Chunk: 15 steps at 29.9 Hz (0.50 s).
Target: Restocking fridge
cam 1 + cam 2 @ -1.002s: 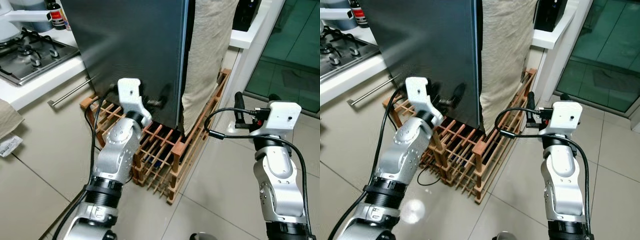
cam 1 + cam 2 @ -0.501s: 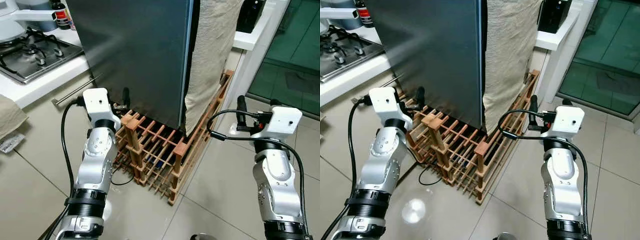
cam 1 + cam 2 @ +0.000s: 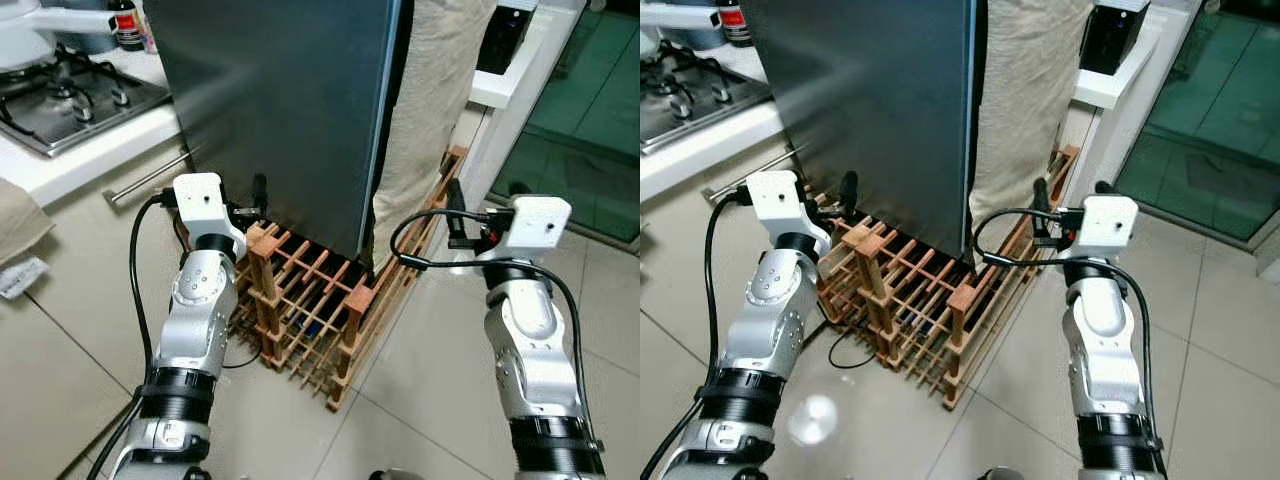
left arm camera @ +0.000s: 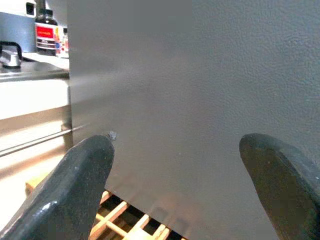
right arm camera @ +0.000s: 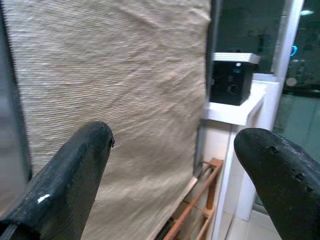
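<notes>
The fridge's dark grey panel [image 3: 280,100] stands ahead of me, resting over a wooden lattice rack [image 3: 320,300] on the floor. A beige cloth [image 3: 430,100] hangs along its right edge. My left gripper [image 3: 258,195] is open and empty, held a short way off the panel's lower left, above the rack's corner; in the left wrist view the left gripper [image 4: 175,150] faces the bare panel. My right gripper [image 3: 455,212] is open and empty, right of the cloth beside the rack's far end; in the right wrist view the right gripper [image 5: 175,137] points at the cloth [image 5: 110,75].
A gas hob [image 3: 60,95] and a bottle [image 3: 127,22] sit on the white counter at the left, with a metal bar handle [image 3: 150,178] below. A black appliance [image 3: 500,40] stands on a white ledge. Glass doors [image 3: 600,110] are at the right. Tiled floor [image 3: 420,400] lies before the rack.
My left arm has drawn back from the fridge panel to its lower left corner. The right gripper has shifted left, closer to the cloth. The camera has moved a little.
</notes>
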Tool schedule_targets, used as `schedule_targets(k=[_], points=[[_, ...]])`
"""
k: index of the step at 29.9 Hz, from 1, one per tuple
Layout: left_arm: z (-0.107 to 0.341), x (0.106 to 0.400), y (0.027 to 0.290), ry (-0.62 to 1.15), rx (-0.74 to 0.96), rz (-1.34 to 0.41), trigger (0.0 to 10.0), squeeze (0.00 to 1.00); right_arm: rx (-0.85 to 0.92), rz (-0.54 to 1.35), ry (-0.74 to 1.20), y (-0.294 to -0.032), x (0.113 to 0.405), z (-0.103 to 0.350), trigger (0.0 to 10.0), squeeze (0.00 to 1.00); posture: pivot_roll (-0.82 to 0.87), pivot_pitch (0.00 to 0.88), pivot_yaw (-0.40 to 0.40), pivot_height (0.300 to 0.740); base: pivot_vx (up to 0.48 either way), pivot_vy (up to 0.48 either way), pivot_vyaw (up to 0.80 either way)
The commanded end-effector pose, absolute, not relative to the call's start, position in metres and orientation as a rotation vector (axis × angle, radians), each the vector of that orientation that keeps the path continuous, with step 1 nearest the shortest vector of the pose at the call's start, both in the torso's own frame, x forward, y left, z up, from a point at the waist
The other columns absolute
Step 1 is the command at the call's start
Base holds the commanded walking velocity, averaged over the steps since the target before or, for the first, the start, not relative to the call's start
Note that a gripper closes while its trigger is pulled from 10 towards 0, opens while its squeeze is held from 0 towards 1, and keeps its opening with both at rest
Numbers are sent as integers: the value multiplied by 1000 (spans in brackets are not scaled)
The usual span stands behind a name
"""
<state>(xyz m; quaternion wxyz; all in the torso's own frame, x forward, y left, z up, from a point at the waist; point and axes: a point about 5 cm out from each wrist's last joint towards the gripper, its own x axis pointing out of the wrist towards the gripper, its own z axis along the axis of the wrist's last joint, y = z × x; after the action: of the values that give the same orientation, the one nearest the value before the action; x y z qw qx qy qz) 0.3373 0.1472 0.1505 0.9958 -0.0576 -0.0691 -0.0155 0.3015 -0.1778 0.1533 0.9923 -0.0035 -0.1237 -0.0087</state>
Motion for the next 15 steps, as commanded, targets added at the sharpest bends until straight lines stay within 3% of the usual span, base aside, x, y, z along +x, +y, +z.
schedule_targets(k=[1,9,11,15], points=[[155,342,145,-149,-113,-58,10000,0,-1,-16,-247,-176,303,151,10000,0,-110,0,-23,740,0,0,0],[166,342,128,-184,-143,-207,10000,0,1,-10,-261,-171,305,155,10000,0,-112,0,8,740,0,0,0],[171,342,119,-192,-132,-280,10000,0,9,-30,-275,-173,303,156,10000,0,-106,0,47,740,0,480,-800],[171,344,116,-173,-97,-302,10000,0,17,-68,-262,-175,300,149,10000,0,-100,0,63,740,0,0,-784]])
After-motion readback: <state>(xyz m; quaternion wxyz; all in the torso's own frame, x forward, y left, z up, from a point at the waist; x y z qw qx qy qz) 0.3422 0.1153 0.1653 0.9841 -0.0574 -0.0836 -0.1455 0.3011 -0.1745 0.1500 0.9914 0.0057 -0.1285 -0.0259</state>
